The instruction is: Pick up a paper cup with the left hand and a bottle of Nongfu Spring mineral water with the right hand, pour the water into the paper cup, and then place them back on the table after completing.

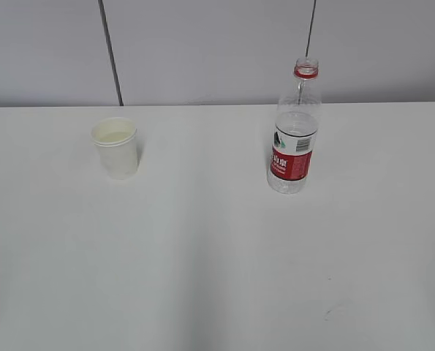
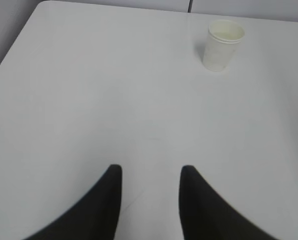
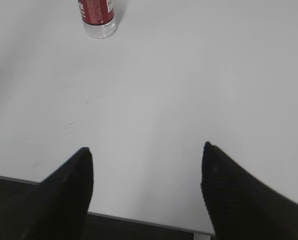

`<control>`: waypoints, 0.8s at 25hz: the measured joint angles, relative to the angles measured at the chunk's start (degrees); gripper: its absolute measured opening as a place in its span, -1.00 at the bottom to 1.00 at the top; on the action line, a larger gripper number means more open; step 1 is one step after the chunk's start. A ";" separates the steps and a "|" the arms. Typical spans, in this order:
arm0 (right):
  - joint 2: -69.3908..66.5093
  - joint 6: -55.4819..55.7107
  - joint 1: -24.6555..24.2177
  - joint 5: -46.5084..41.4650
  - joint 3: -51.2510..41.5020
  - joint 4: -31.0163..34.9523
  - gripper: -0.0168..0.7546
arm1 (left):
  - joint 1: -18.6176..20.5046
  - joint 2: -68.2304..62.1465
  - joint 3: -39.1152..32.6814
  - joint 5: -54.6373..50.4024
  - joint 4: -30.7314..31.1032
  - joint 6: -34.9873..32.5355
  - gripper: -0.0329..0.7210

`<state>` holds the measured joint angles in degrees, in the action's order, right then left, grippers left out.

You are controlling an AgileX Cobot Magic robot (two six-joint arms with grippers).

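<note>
A white paper cup (image 1: 116, 147) stands upright on the white table (image 1: 202, 263), left of centre; it also shows far ahead in the left wrist view (image 2: 222, 44). A clear water bottle (image 1: 295, 130) with a red label and red neck ring, no cap on, stands upright right of centre; only its base shows in the right wrist view (image 3: 96, 15). Little water shows inside it. My left gripper (image 2: 151, 171) is open and empty over the table, well short of the cup. My right gripper (image 3: 146, 150) is open and empty near the table's front edge. Neither arm shows in the exterior view.
A grey wall (image 1: 217, 44) with dark vertical seams runs behind the table. The table's front edge (image 3: 138, 220) lies under the right gripper, with dark space below. The table's left corner (image 2: 41, 6) shows in the left wrist view.
</note>
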<state>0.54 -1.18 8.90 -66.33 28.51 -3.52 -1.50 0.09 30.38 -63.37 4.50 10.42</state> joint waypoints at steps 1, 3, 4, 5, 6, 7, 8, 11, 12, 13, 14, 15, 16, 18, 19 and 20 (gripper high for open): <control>0.00 0.00 0.00 0.00 0.00 0.00 0.34 | 0.00 0.00 0.00 0.00 0.00 0.00 -0.26; 0.00 0.00 0.00 0.00 0.00 0.00 0.34 | 0.00 0.00 0.00 0.00 0.00 0.00 -0.26; 0.00 0.00 0.00 0.00 0.00 0.00 0.34 | 0.00 0.00 0.00 0.00 0.00 0.00 -0.26; 0.00 0.00 0.00 0.10 0.00 0.00 0.34 | 0.00 0.00 0.00 0.00 0.00 0.00 -0.26; 0.00 0.00 0.00 0.10 0.00 0.00 0.34 | 0.00 0.00 0.00 0.00 0.00 0.00 -0.26; 0.00 0.00 0.00 0.10 0.00 0.00 0.34 | 0.00 0.00 0.00 0.00 0.00 0.00 -0.26; 0.00 0.00 0.00 0.10 0.00 0.00 0.34 | 0.00 0.00 0.00 0.00 0.00 0.00 -0.26; 0.00 0.00 0.00 0.18 0.00 0.00 0.34 | 0.00 0.00 0.00 0.00 0.00 0.00 -0.26; 0.00 0.00 0.00 0.18 0.00 0.00 0.34 | 0.00 0.00 0.00 0.00 0.00 0.00 -0.26; 0.00 0.00 -0.10 0.18 0.00 0.00 0.34 | 0.00 0.00 0.00 0.00 0.00 0.00 -0.26; 0.00 0.00 -0.39 0.22 0.00 0.00 0.34 | 0.00 0.00 0.00 0.00 0.00 0.00 -0.26; 0.00 0.00 -0.62 0.22 0.00 0.00 0.34 | 0.00 0.00 0.00 0.00 0.00 0.00 -0.26; 0.00 0.00 -1.12 0.22 0.00 0.00 0.34 | 0.00 0.00 0.00 0.00 0.00 0.00 -0.26; 0.00 0.00 -2.79 0.22 0.00 -0.10 0.34 | 0.00 0.00 0.00 0.00 0.00 0.00 -0.26; 0.00 0.00 -3.44 0.31 0.00 -0.10 0.34 | 0.00 0.00 0.00 0.00 0.00 0.00 -0.26; 0.00 0.00 -3.86 0.31 0.00 -0.10 0.34 | 0.00 0.00 0.00 0.00 0.00 0.00 -0.26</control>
<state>0.54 -1.18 5.05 -66.01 28.51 -3.62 -1.50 0.09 30.38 -63.37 4.50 10.42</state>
